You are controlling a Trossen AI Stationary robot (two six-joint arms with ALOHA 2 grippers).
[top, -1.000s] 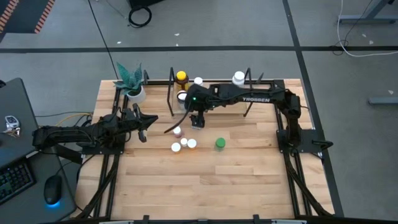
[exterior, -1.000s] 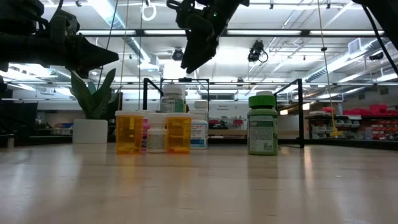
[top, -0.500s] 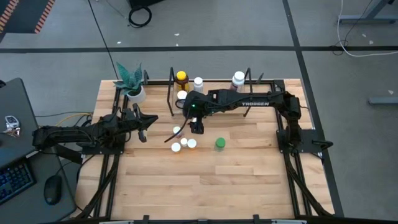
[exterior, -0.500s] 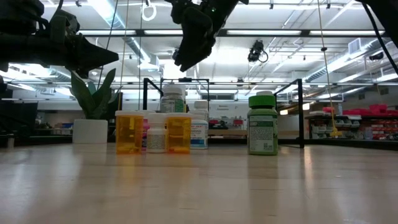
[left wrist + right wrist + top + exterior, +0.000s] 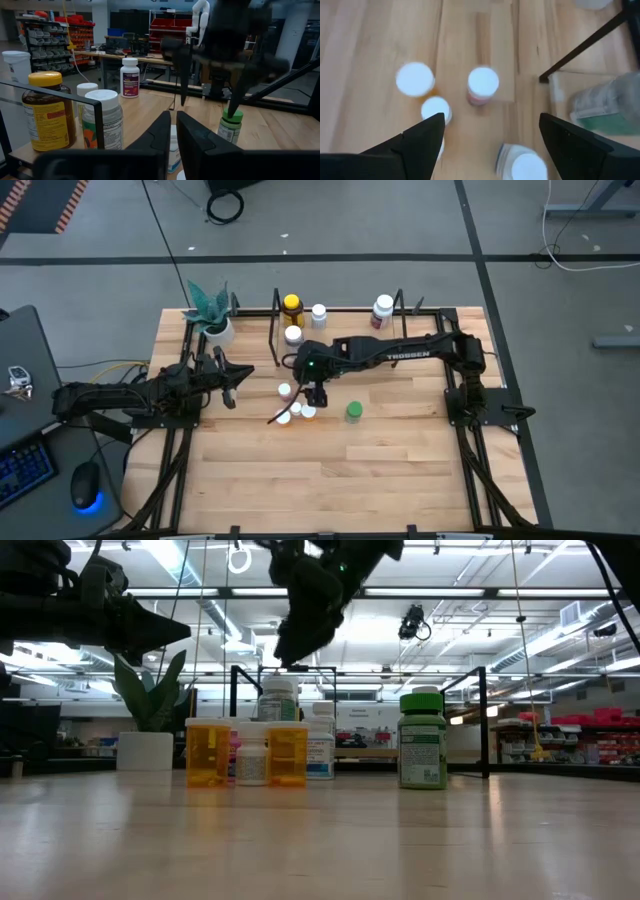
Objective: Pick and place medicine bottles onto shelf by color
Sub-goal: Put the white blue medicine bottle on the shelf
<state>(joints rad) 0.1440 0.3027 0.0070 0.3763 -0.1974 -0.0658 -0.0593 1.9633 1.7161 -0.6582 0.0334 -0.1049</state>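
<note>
While the left gripper (image 5: pixel 229 383) waits shut near the table's (image 5: pixel 380 470) left edge, the right gripper (image 5: pixel 316 395) hovers wide open above white-capped bottles (image 5: pixel 284 391) mid-table. One green bottle (image 5: pixel 353 411) stands just beside them.

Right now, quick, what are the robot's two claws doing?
Left gripper: shut, holding nothing, waiting at the table's left side.
Right gripper: open, empty, above the white-capped bottles.

Place: robotics lab or workshop
Floor: grey concrete floor (image 5: pixel 560 220) around the light wooden table (image 5: pixel 330 470), upper frame
Storage: red parts bins on racks (image 5: pixel 75 22), upper left
Desk: black keyboard (image 5: pixel 22 470) and mouse (image 5: pixel 85 485), lower left
Ceiling: long strip lights (image 5: pixel 480 590)
</note>
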